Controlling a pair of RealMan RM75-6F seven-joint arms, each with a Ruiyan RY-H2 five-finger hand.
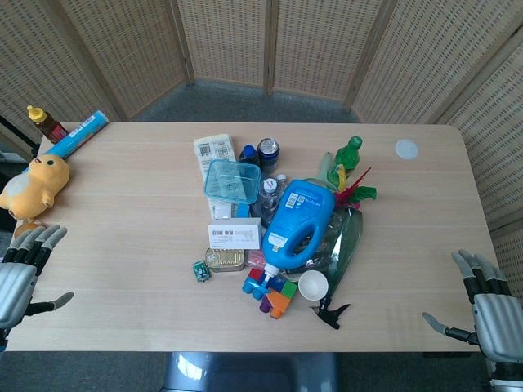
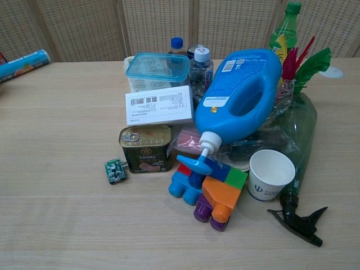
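A pile of things lies mid-table. A big blue detergent jug lies tilted over coloured building blocks. Beside it are a white paper cup, a green spray bottle on its side, a tin can, a white box and a clear lidded container. My left hand hovers open at the table's left front edge. At the right front corner my right hand is open too. Neither touches anything.
A yellow plush animal sits at the left edge, close to my left hand. A blue tube and a small sauce bottle lie at the back left. A white disc rests back right. A small green item lies by the can.
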